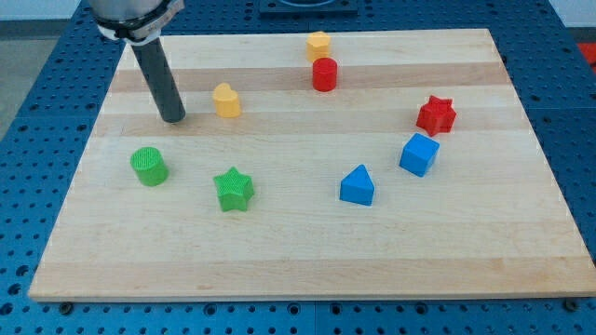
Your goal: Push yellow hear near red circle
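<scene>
The yellow heart block (pixel 225 100) sits on the wooden board (pixel 307 251) toward the view's upper left. The red circle block (pixel 324 74), a short cylinder, stands to its right and a little higher in the view, about a hundred pixels away. My tip (pixel 173 119) rests on the board just left of the yellow heart, slightly lower, with a small gap between them. The dark rod rises up and to the left from the tip.
A yellow hexagon block (pixel 319 44) sits just above the red circle. A red star (pixel 436 114), blue cube (pixel 419 154) and blue wedge-like block (pixel 358 186) lie at the right. A green cylinder (pixel 149 167) and green star (pixel 234 189) lie at the lower left.
</scene>
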You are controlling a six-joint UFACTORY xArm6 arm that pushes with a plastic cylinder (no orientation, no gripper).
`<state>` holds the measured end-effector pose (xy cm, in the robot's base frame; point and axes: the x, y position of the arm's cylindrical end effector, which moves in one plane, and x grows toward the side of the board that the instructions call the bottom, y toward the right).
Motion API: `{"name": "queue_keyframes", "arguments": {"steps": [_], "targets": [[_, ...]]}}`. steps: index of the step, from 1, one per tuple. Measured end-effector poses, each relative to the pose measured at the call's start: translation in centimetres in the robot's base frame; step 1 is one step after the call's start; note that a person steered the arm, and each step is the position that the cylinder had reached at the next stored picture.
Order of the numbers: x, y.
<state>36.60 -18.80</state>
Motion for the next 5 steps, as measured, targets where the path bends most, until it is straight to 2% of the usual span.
{"name": "queue_keyframes", "arguments": {"steps": [2, 3, 5], "targets": [[-0.3, 7.7], [-0.4, 8.8], [-2.5, 2.4]]}}
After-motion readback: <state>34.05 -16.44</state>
